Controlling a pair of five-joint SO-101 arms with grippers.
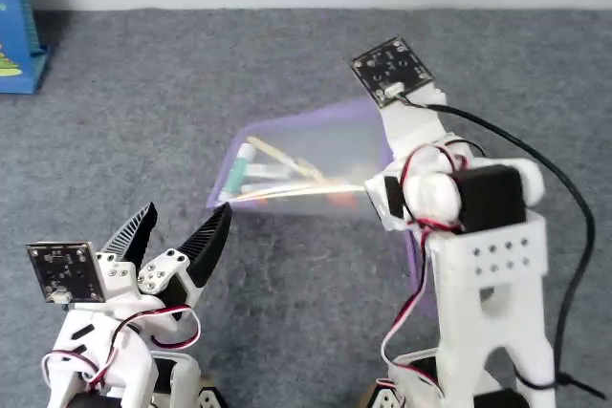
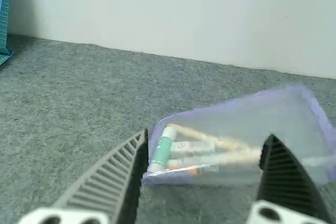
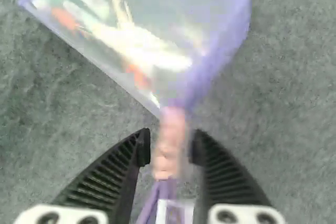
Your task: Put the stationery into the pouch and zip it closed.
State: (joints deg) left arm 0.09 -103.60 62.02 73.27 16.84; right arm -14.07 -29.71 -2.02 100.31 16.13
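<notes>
The clear purple pouch (image 1: 306, 164) is tilted up off the grey mat (image 1: 143, 93) at its right end, its long axis running across between the arms, with the stationery (image 1: 277, 179) inside. The right gripper (image 3: 167, 148) is opening around a pink tab (image 3: 168, 140) at its purple edge, probably the zip pull. The left gripper (image 1: 188, 209) hangs released just off the far end, nothing between. A blue box (image 1: 17, 35) stands well apart.

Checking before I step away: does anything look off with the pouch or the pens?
The pouch lies askew: the right gripper is opening by its purple edge at one corner, and the pens inside sit bunched toward the opposite end. Nothing has spilled.
</notes>
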